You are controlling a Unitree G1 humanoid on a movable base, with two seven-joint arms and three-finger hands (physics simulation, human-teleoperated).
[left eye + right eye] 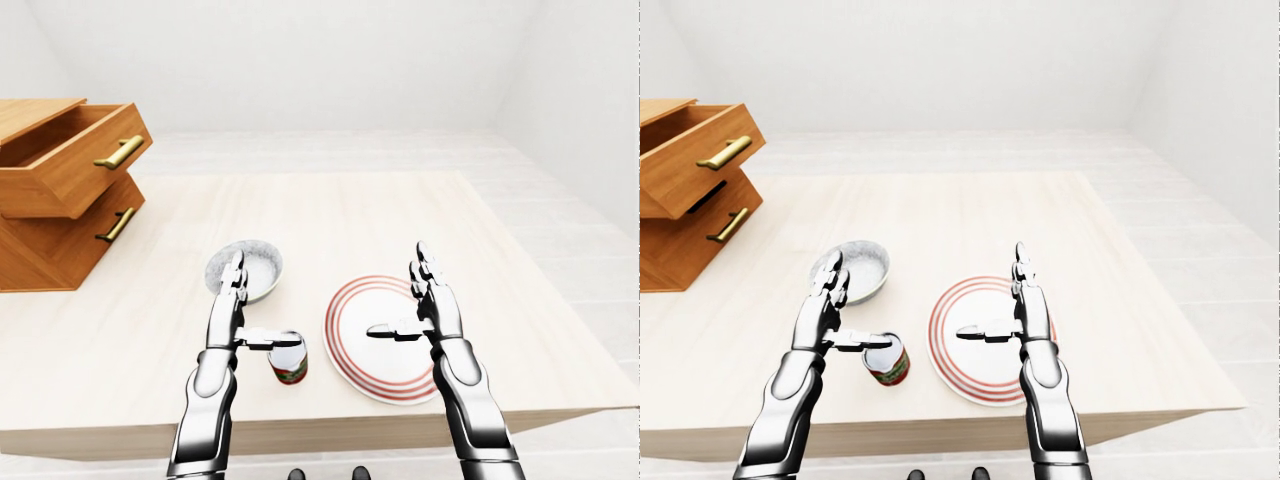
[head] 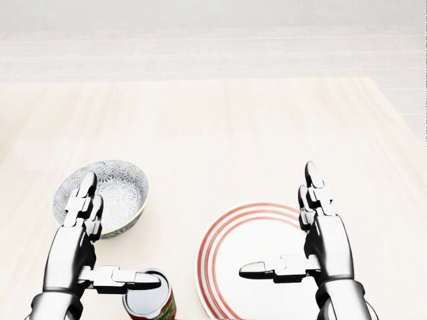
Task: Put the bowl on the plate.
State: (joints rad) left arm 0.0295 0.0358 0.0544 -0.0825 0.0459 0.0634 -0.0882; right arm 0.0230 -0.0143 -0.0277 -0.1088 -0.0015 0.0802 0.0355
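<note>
A grey speckled bowl [image 2: 120, 190] with a pale inside sits on the wooden table [image 2: 220, 127], left of centre in the head view. To its right lies a white plate [image 2: 230, 257] with red rings round the rim. My left hand [image 2: 107, 240] hovers just below the bowl, fingers spread and thumb pointing right over a can; it holds nothing. Above the plate's right part my right hand [image 2: 287, 230] is open too, thumb pointing left, empty.
A red-labelled can [image 2: 150, 303] stands upright under my left thumb, between bowl and plate. A wooden drawer unit [image 1: 60, 195] with its top drawer pulled out occupies the table's left end in the left-eye view. The table's edge runs near the views' bottom.
</note>
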